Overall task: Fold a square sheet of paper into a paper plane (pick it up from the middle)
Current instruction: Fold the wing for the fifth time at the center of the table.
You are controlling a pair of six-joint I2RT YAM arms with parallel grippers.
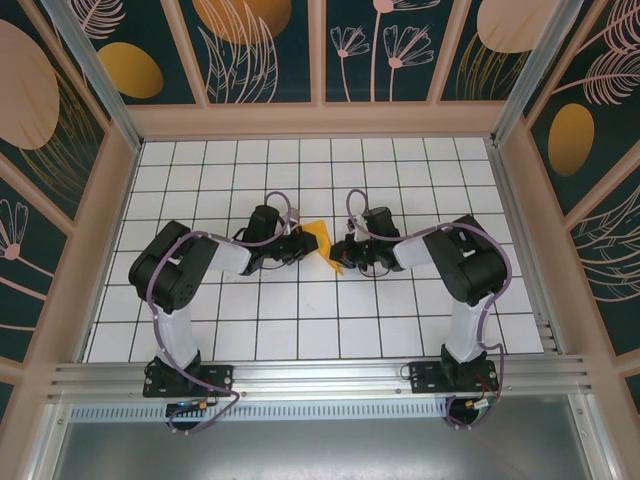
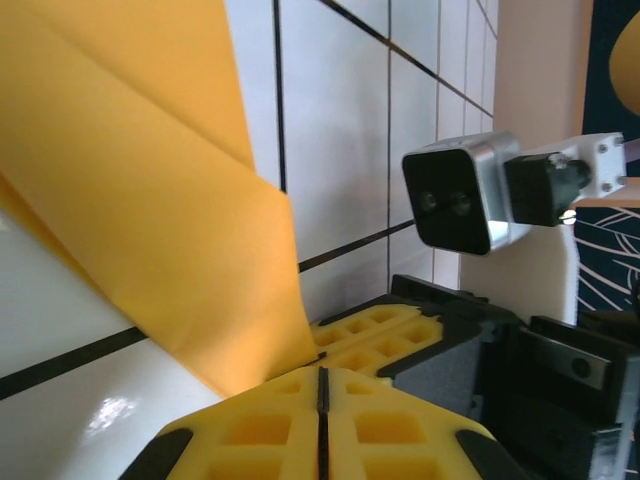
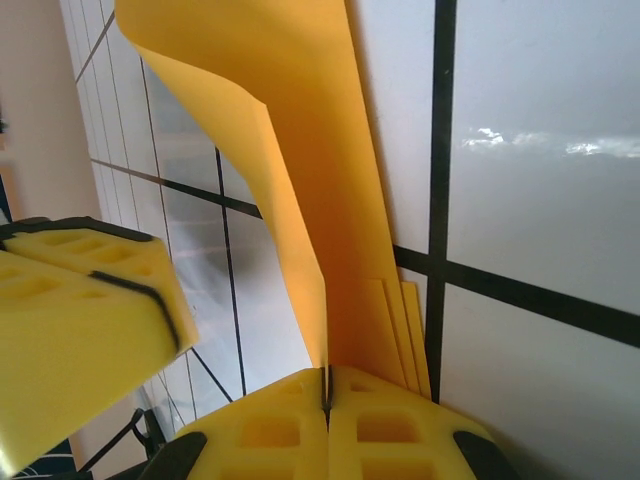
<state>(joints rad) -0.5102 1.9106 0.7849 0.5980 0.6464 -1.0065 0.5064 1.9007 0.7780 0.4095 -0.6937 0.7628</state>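
Orange-yellow sheet of paper (image 1: 318,238), already creased into a smaller folded shape, held up off the middle of a white gridded table (image 1: 300,330) between two robot arms. Stacked layers show along one edge in the right wrist view, and a flap curls away towards the upper left there. The right gripper (image 3: 326,385) has its yellow fingers pressed together on the paper's lower edge, the layers running straight down into the seam between them. The left gripper (image 2: 320,385) is also closed, fingertips together, and the sheet's lower corner comes down to that seam, so it looks pinched there, though the contact is partly hidden. The two grippers face each other just beside one another, one on each side of the sheet. This two-sided hold probably keeps the thin paper taut and lifted so a fold can be set or the grip shifted. The right arm's wrist camera (image 2: 460,195) sits near the paper, above its gripper
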